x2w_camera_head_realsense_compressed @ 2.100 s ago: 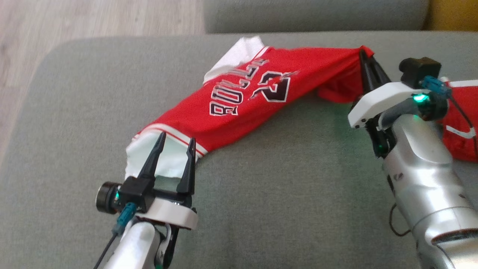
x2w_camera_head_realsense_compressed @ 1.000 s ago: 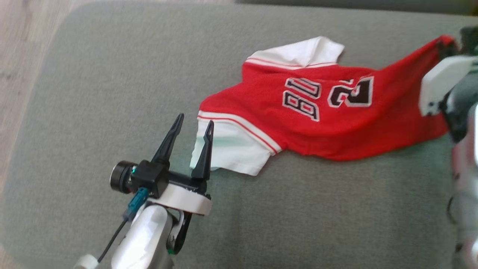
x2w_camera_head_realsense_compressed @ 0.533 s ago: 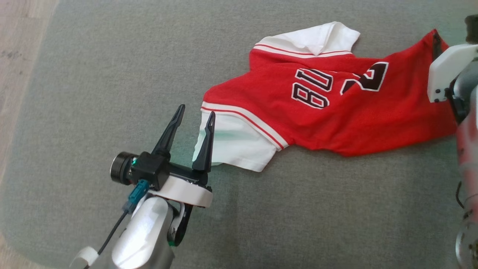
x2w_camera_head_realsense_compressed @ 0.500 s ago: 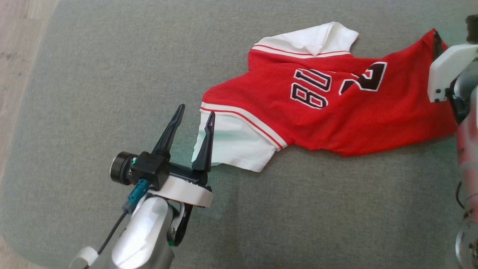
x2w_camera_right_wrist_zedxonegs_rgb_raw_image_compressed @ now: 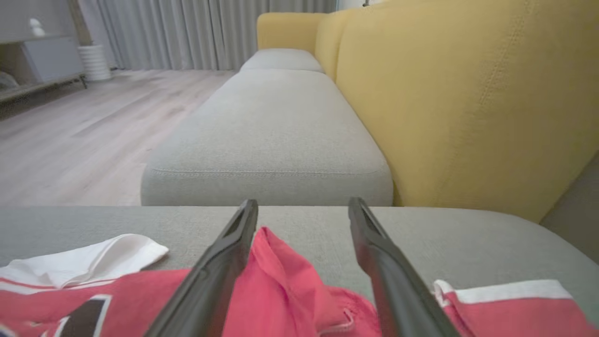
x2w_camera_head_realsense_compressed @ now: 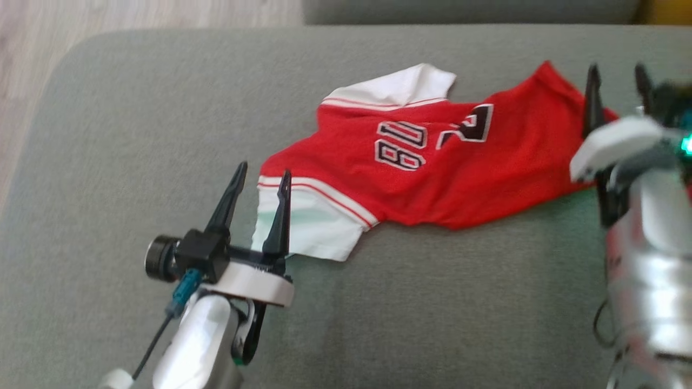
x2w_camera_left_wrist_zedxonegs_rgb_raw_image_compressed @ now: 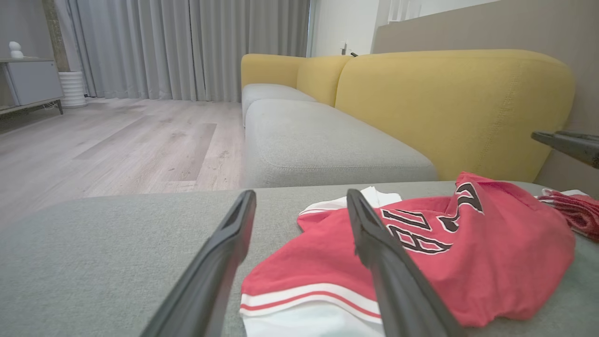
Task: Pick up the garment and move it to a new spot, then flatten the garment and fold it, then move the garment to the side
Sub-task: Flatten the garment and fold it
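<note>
Garment [x2w_camera_head_realsense_compressed: 432, 162]: laid crumpled on cushion [x2w_camera_head_realsense_compressed: 135, 135], mid-right.
Left gripper [x2w_camera_head_realsense_compressed: 264, 169]: spread wide, empty, at white sleeve [x2w_camera_head_realsense_compressed: 319, 227] edge.
Right gripper [x2w_camera_head_realsense_compressed: 617, 67]: spread wide, empty, at garment's right edge.
Room: bare cushion is seen left and front; floor [x2w_camera_head_realsense_compressed: 32, 65] beyond left edge.
</note>
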Controlling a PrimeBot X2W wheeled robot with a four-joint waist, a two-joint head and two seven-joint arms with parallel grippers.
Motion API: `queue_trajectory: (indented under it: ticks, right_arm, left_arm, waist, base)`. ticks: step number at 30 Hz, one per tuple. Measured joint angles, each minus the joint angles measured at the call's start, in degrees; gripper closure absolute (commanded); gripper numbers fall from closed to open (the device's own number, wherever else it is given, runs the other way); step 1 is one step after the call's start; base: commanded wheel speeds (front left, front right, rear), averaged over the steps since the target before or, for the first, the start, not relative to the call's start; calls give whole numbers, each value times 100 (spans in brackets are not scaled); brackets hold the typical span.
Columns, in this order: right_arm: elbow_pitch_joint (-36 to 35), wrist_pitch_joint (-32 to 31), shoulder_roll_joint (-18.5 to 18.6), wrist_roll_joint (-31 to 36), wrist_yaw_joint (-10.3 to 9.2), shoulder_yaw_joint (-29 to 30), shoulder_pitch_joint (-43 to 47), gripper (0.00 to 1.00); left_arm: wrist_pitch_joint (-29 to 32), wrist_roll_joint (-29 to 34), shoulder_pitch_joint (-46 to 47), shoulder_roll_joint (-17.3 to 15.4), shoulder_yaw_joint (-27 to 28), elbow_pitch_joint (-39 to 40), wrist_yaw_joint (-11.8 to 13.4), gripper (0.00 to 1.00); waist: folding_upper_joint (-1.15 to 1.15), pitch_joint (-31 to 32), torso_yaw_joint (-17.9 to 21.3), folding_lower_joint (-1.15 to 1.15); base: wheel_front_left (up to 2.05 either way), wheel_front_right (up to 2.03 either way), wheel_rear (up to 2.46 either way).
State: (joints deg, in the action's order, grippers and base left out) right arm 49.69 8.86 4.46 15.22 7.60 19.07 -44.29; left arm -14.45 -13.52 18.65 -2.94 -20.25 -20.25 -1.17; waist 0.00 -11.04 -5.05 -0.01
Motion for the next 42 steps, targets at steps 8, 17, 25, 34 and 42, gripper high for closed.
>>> queue_trajectory:
  ticks: [8, 17, 25, 34, 42]
  right_arm:
    - [-701, 436, -112, -2058, 0, -1324, 1587, 0]
    - [-1621, 493, -142, -2875, 0, -1855, 3081, 0]
    - [-1625, 385, -161, -2669, 0, -1419, 2742, 0]
    - [-623, 129, -163, -2418, 0, -1040, 2043, 0]
    - [102, 334, -161, -2275, 0, -942, 1545, 0]
  left_arm:
    - [0, 18, -442, -18, 138, 5, 18, 0]
    - [0, 51, -521, -33, 186, 87, 15, 0]
    - [0, 144, -474, -32, 174, 81, -40, 0]
    - [0, 149, -236, -31, 166, 26, -86, 0]
    - [0, 207, -230, -31, 165, 2, -87, 0]
  waist:
    - [0, 358, 473, 0]
    - [0, 347, 856, 1]
    - [0, 113, 743, 1]
    - [0, -185, 479, 1]
    - [0, -268, 432, 1]
  base:
    - [0, 0, 0]
    - [0, 0, 0]
    - [0, 0, 0]
    - [0, 0, 0]
    - [0, 0, 0]
